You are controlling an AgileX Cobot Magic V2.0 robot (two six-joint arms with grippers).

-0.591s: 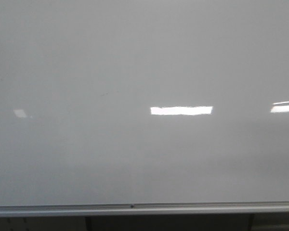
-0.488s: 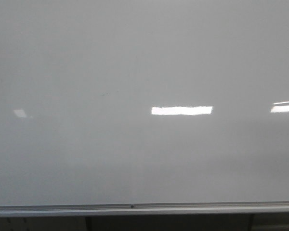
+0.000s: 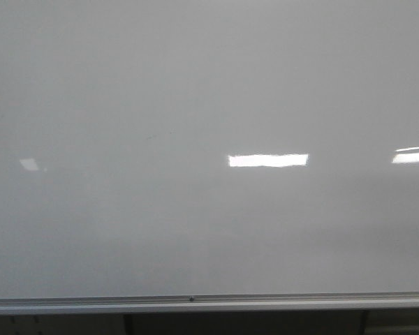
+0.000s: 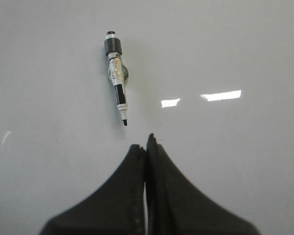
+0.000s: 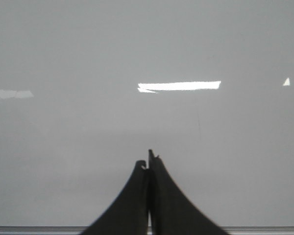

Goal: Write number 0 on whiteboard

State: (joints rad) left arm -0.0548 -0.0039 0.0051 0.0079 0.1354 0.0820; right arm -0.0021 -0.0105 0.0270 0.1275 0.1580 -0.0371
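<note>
The whiteboard (image 3: 195, 84) fills the front view, glossy pale grey with a silver bottom rail (image 3: 195, 303). No drawn number 0 shows on it in any view. In the left wrist view a marker (image 4: 117, 78) with a black tip and dark grey end lies against the pale surface (image 4: 225, 49), just beyond my left gripper (image 4: 146, 147), which is shut and empty. My right gripper (image 5: 148, 159) is shut and empty, facing the whiteboard (image 5: 137, 44) above its rail (image 5: 34, 228). Neither arm shows in the front view.
Bright rectangular light glares sit on the board (image 3: 268, 160), (image 3: 413, 156). A faint small smudge mark (image 3: 153, 136) is left of the middle. Dark space lies below the rail.
The left end of the central light glare has shortened a little towards the right. Nothing else has visibly changed.
</note>
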